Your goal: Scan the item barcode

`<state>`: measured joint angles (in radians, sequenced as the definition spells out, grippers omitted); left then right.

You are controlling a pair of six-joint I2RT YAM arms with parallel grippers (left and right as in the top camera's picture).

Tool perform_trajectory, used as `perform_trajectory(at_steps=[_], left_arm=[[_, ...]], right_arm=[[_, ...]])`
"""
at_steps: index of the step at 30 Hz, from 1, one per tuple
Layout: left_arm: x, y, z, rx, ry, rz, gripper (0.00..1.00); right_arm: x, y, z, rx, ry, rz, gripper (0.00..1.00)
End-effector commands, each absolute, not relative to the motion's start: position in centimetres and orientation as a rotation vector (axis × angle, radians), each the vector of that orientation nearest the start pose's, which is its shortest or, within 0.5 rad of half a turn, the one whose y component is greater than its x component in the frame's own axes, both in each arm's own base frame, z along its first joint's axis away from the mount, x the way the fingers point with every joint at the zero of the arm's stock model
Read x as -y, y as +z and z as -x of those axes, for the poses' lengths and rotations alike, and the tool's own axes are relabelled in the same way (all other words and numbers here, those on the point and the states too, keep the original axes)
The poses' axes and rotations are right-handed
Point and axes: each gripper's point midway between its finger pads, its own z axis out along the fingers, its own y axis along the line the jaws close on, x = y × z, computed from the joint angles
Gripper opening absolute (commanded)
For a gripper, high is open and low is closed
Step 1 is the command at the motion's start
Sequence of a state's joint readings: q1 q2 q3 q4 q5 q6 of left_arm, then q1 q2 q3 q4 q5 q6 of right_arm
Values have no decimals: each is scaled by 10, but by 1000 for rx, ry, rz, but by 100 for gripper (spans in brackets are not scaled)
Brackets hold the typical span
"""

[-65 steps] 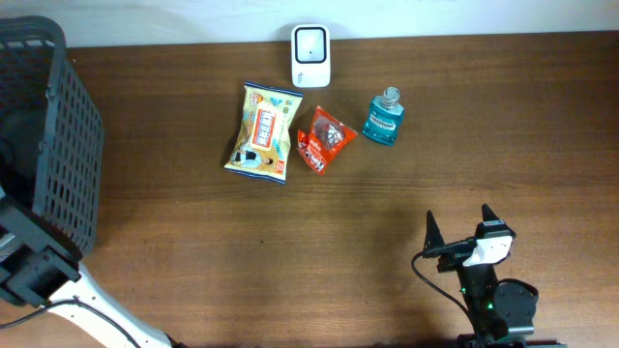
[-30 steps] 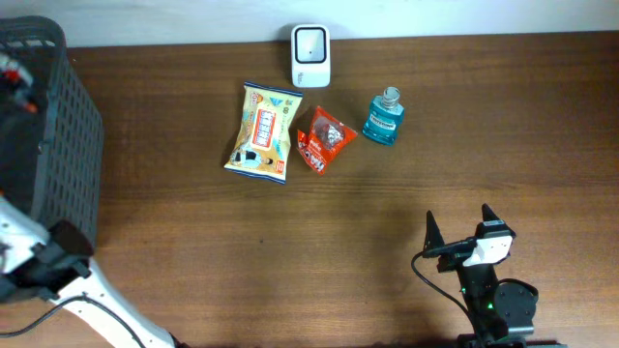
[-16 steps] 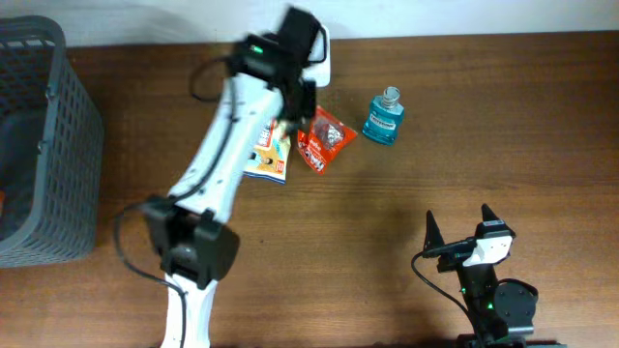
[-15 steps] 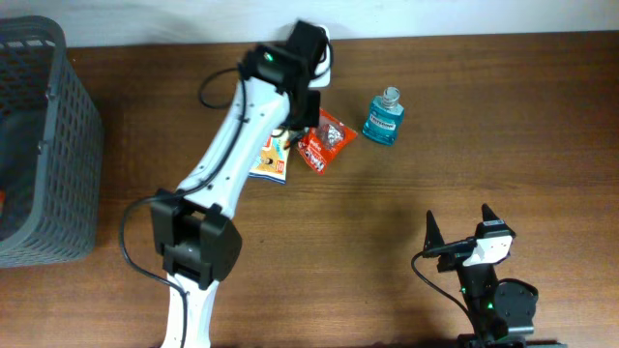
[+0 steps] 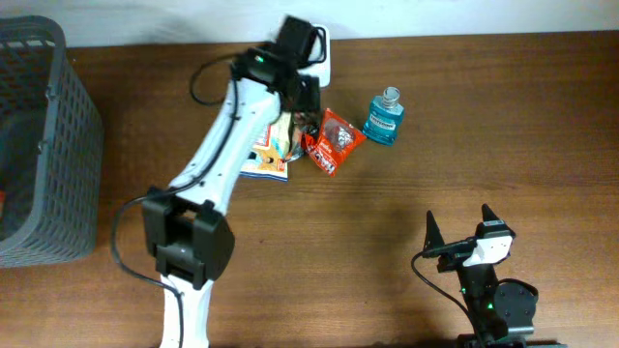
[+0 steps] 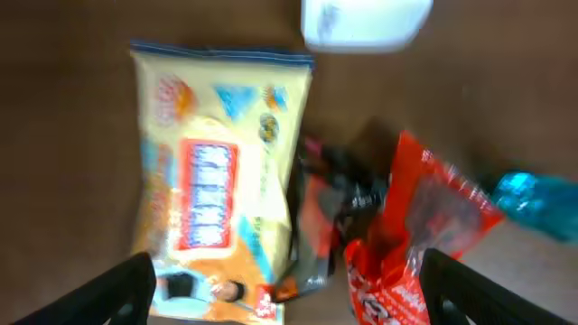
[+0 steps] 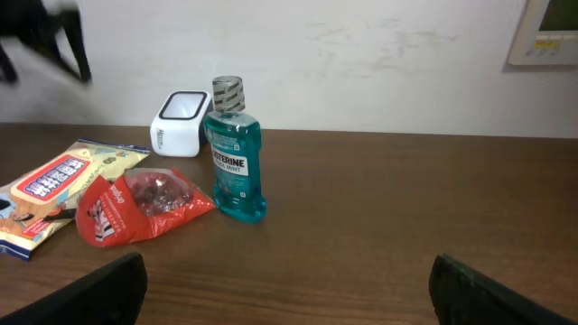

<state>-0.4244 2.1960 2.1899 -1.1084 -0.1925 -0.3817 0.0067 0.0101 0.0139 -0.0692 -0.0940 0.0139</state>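
- Over the middle of the far edge of the surface (image 5: 387, 222), the left end effector (image 6: 289, 287) hangs with its fingers spread wide and nothing between them.
- Right below it three packets meet. The yellow snack bag (image 6: 212, 171) lies to one side and the red packet (image 6: 420, 226) to the other, with a dark packet between them.
- I judge the red packet to be the item to scan. It lies flat and off-centre under the fingers, its long axis slanting across the line between them, with one end pointing toward the blue bottle (image 5: 384, 116).
- A grasp would probably need a small sideways shift and a wrist turn before descending.
- Just beyond, the white scanner (image 6: 366, 20) sits against the far edge, so the carry should be short.
- Near the near-right corner, the right end effector (image 5: 461, 232) is also spread and empty, well apart from the packets, so the left arm is much nearer.
- At the left edge stands the grey basket (image 5: 39, 145).
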Motion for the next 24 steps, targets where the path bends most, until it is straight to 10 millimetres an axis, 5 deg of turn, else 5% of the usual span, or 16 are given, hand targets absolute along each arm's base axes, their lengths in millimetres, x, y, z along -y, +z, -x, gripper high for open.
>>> perform_trajectory(at_steps=[1,3,5,8,10,13,15,16,18,19,20,21,24], left_arm=[[109,313,-512,-2347,-8,177,89],[28,370,-510,-2193,115,346,89],[-74,397,-499,-2096,394,466,91],[-179,378,-465,-2149,618,647,95],[-252,348,-422,-2222,728,834,91],[-303,319,-376,-2290,884,997,91],[-320,284,-356,-2380,915,1059,95],[-327,248,-351,-2486,921,1029,93],[-327,202,-359,-2619,909,874,87],[-332,186,-366,-2604,916,856,69],[-337,176,-371,-2595,928,819,63],[-340,166,-374,-2607,944,767,72],[-352,142,-369,-2668,996,618,73]], right_arm=[[-19,158,-245,-1638,91,75,99],[-19,158,-245,-1638,91,75,99],[-19,158,-245,-1638,91,75,99],[-19,158,-245,-1638,91,75,99],[-19,158,-245,-1638,91,75,99],[-19,158,-245,-1638,91,75,99],[-19,158,-245,-1638,91,75,99],[-19,158,-245,-1638,91,75,99],[-19,158,-245,-1638,91,75,99],[-19,158,-245,-1638,91,75,98],[-19,158,-245,-1638,91,75,98],[-19,158,-245,-1638,91,75,99],[-19,158,-245,-1638,91,75,99]])
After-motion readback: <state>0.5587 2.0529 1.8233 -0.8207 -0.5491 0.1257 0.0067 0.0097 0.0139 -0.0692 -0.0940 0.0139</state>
